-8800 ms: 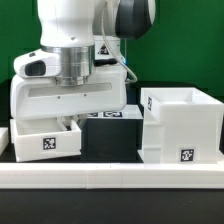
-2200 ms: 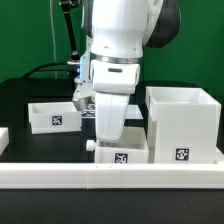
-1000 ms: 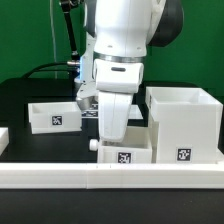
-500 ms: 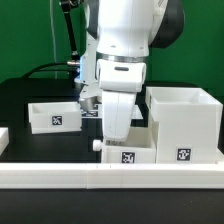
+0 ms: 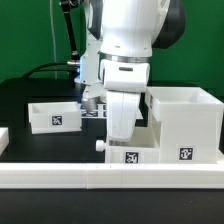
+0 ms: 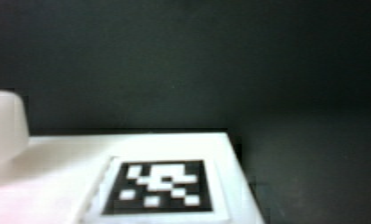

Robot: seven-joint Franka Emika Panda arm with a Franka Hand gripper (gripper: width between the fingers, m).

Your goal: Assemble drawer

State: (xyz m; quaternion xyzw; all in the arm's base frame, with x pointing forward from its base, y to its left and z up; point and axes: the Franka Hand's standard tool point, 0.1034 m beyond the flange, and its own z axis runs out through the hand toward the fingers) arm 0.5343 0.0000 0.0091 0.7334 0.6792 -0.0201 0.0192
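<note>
While both knobbed trays are sitting outside the cube-shaped shell (image 5: 185, 125), the drawer is looking barely begun: neither is slotted in yet. The claw (image 5: 122, 138) is reaching down at the near tray (image 5: 128, 154) directly beneath it. The shell is standing just beside it, and the second tray (image 5: 55, 116) well apart on the opposite side. Its fingers are hiding, so I cannot tell whether they are clamping. The wrist view is giving a blurred tag (image 6: 164, 186), probably this tray's, beside dark table (image 6: 200, 60). Only the exterior view is showing shell and knob (image 5: 100, 146).
</note>
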